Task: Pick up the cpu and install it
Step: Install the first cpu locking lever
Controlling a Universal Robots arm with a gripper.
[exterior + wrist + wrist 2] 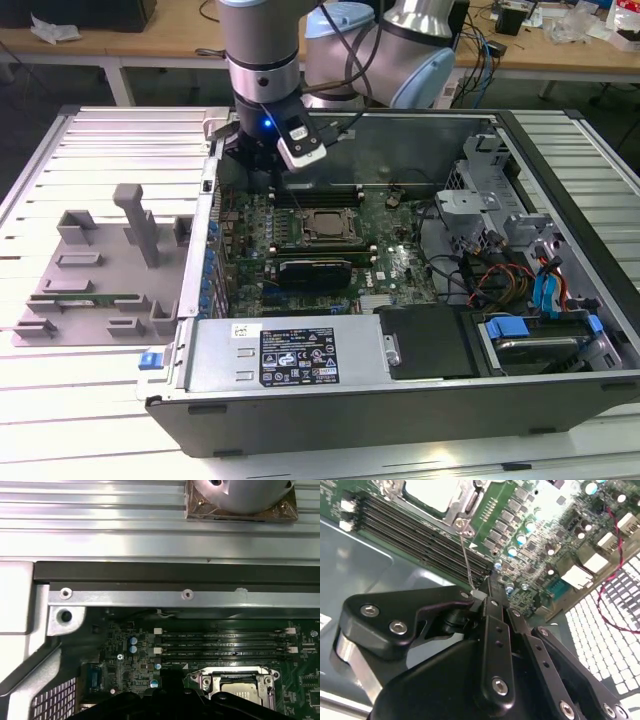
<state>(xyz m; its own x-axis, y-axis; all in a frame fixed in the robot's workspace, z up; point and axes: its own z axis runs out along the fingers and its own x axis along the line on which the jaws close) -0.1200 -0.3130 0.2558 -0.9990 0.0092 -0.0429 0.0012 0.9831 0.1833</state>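
The cpu lies flat in its silver socket frame on the green circuit board, inside the open computer case. In both wrist views its pale metal top sits within the frame, just beside the rows of dark memory slots.

The tool hangs over the back corner of the case, on the exterior view's left, near the socket but off to one side of it. In the second wrist view the tool has its fingers drawn together. A thin metal lever runs from the corner of the socket frame up to the tip of the fingers. Whether they actually pinch it I cannot tell.

A grey tray lies on the slatted bench beside the case, with a narrow green memory stick resting in it
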